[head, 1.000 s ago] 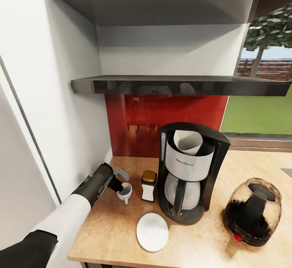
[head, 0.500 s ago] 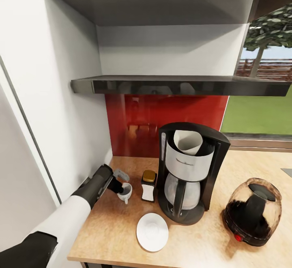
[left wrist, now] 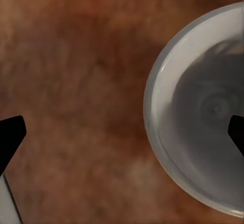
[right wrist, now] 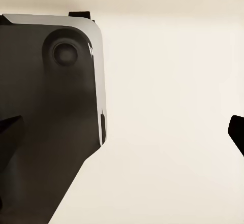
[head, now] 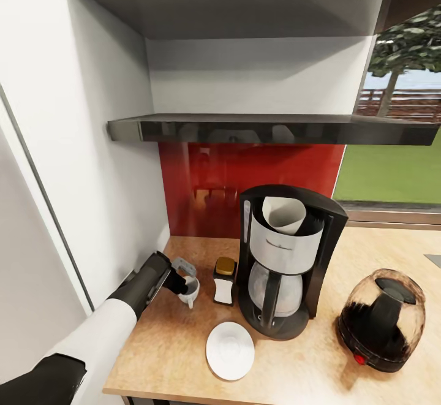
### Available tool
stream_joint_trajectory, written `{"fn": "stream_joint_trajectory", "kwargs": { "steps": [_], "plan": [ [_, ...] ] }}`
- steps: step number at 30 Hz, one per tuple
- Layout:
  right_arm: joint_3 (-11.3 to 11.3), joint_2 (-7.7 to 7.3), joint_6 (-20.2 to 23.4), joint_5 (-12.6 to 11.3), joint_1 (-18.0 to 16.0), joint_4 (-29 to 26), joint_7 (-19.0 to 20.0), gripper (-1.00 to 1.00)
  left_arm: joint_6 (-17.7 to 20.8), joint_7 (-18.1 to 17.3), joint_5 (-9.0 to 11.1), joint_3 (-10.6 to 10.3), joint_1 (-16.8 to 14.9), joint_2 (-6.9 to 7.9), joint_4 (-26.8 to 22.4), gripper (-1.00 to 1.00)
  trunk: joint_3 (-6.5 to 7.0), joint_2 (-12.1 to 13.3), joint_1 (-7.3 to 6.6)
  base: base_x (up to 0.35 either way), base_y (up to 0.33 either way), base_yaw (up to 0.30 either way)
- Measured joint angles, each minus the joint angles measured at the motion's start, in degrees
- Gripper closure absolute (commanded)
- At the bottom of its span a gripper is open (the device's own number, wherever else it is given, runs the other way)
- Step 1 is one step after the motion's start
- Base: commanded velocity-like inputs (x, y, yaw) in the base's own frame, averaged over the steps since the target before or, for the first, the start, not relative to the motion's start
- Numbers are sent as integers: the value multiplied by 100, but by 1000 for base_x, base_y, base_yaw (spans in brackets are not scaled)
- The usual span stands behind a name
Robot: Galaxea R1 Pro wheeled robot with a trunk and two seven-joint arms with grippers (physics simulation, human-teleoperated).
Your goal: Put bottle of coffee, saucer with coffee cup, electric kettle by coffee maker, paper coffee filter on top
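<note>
A tiny white coffee cup stands on the light wood countertop, left of the bottle of coffee. My left gripper hovers at the cup's rim, open. In the left wrist view the gripper straddles one side of the cup, with one fingertip over its bowl and the other outside. The black coffee maker holds the white paper coffee filter on top. In front of it lies the white saucer, bare. At the right stands the glass electric kettle. My right gripper is open and holds nothing.
The glossy black kitchen shelf hangs above the counter, bare. A white wall runs close along the left of my left arm. A red backsplash stands behind the coffee maker. The right wrist view shows a dark robot part over a pale floor.
My left gripper has crept a little to the right, closer over the coffee cup. Nothing else has moved.
</note>
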Motion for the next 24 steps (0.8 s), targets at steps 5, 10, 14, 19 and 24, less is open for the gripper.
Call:
{"fn": "stream_joint_trajectory", "kwargs": {
  "steps": [5, 10, 14, 19, 24],
  "plan": [
    [0, 0, 0, 0, 0, 0, 0, -100, -9, 0, 3, 1, 5, 0, 5, -100, 0, 0, 0, 0, 0, 0],
    [0, 0, 0, 0, 0, 0, 0, -100, -11, 0, 13, 1, 8, 0, 7, -100, 0, 0, 0, 0, 0, 0],
    [0, 0, 0, 0, 0, 0, 0, -100, -11, 2, 17, 1, 9, -5, 7, -100, 0, 0, 0, 0, 0, 0],
    [0, 0, 0, 0, 0, 0, 0, -100, -12, 3, 19, 7, 12, -5, 7, -100, 0, 0, 0, 0, 0, 0],
    [0, 0, 0, 0, 0, 0, 0, -100, -22, 0, 141, 2, 71, -8, 7, -100, 0, 0, 0, 0, 0, 0]
  ]
}}
